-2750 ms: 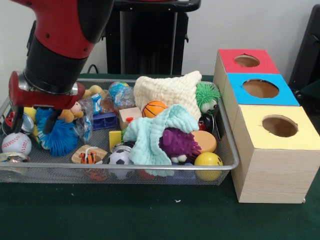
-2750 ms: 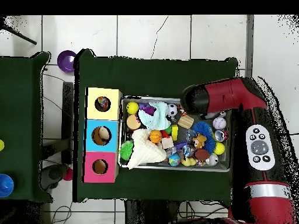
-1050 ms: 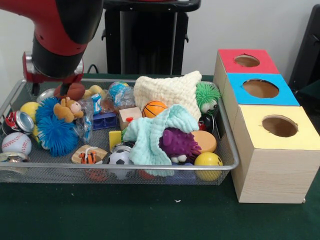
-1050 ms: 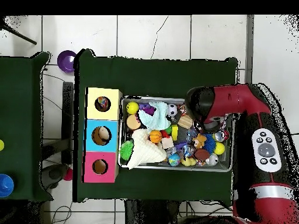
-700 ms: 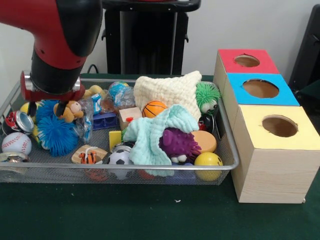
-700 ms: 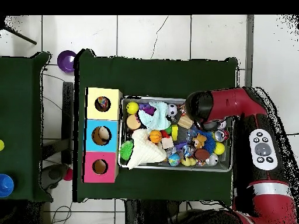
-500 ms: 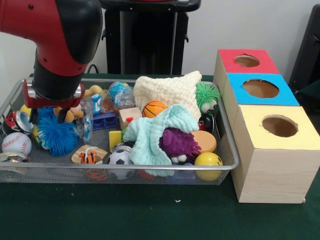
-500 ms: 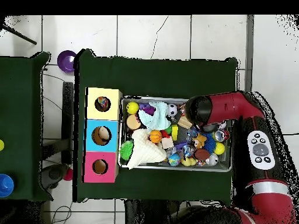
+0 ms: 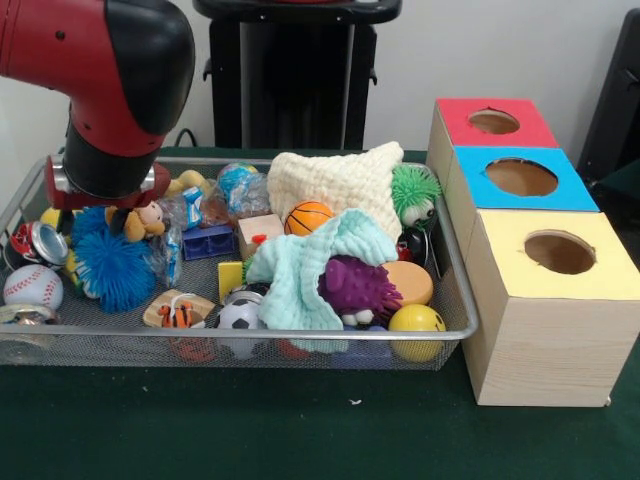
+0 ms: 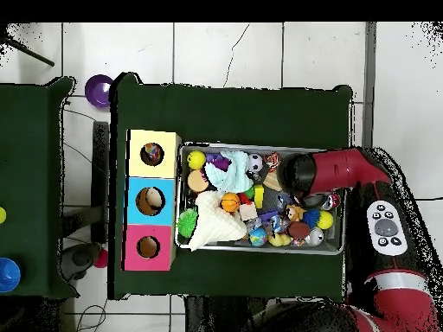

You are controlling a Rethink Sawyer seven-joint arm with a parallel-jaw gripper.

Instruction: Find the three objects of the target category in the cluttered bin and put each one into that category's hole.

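Gripper (image 9: pixel 97 212) state I could not tell: the wrist sat low over the bin's left end in the front view, its tips buried among the toys, right by the small brown plush (image 9: pixel 141 220) and the blue spiky ball (image 9: pixel 113 265).

From overhead, the red and black arm (image 10: pixel 333 170) covered that end of the wire bin (image 10: pixel 260 249), so I saw nothing under it.

Ball-shaped things lay scattered through the bin: a baseball (image 9: pixel 32 286) at the left edge, a soccer ball (image 9: pixel 239 316) against the front wall, a mini basketball (image 9: pixel 308 216) near the middle beside the cream knitted cloth (image 9: pixel 335 180), and a yellow ball (image 9: pixel 416 320) in the front right corner.

A purple spiky toy (image 9: pixel 356 287) poked out of the mint cloth (image 9: pixel 300 270).

Just beside the bin's right wall stood the box with red (image 9: pixel 494 122), blue (image 9: pixel 521 177) and yellow (image 9: pixel 559 252) holes.
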